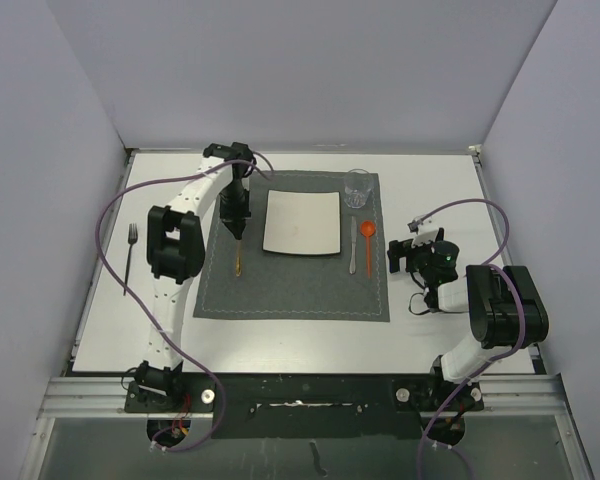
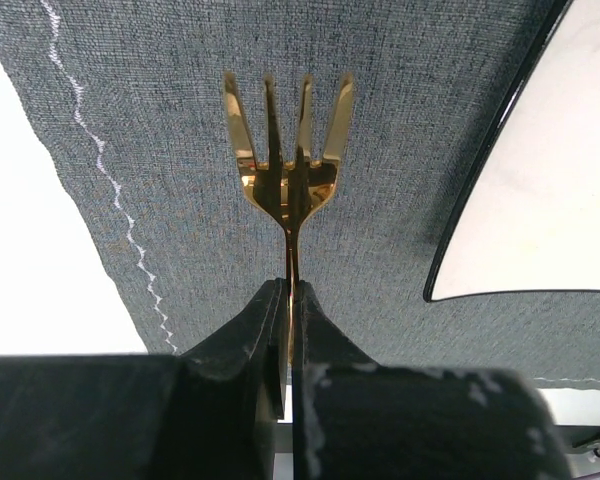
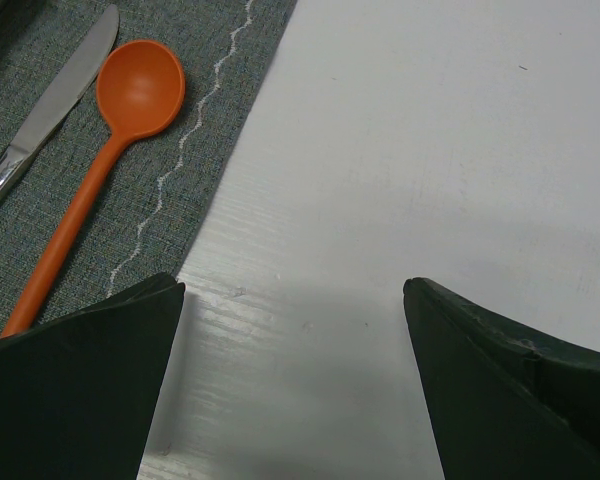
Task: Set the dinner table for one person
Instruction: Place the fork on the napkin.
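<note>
The dinner table [image 1: 430, 180] is a large white tabletop. On it lies a dark grey placemat [image 1: 300, 290] with a square white plate [image 1: 302, 222]. My left gripper [image 1: 237, 232] is shut on the handle of a gold fork [image 1: 238, 260] over the mat, left of the plate. In the left wrist view the gripper [image 2: 291, 300] clamps the fork [image 2: 288, 170], tines pointing away, low over the mat [image 2: 160, 90]; the plate's edge [image 2: 540, 180] is to the right. My right gripper [image 1: 402, 256] is open and empty over bare table right of the mat, as the right wrist view [image 3: 292, 290] shows.
A clear glass [image 1: 358, 187] stands at the mat's far right corner. A knife [image 1: 352, 245] and an orange spoon [image 1: 368, 245] lie right of the plate; both show in the right wrist view, knife [image 3: 50, 110] and spoon [image 3: 130, 110]. A dark fork [image 1: 130, 255] lies on the table's left side.
</note>
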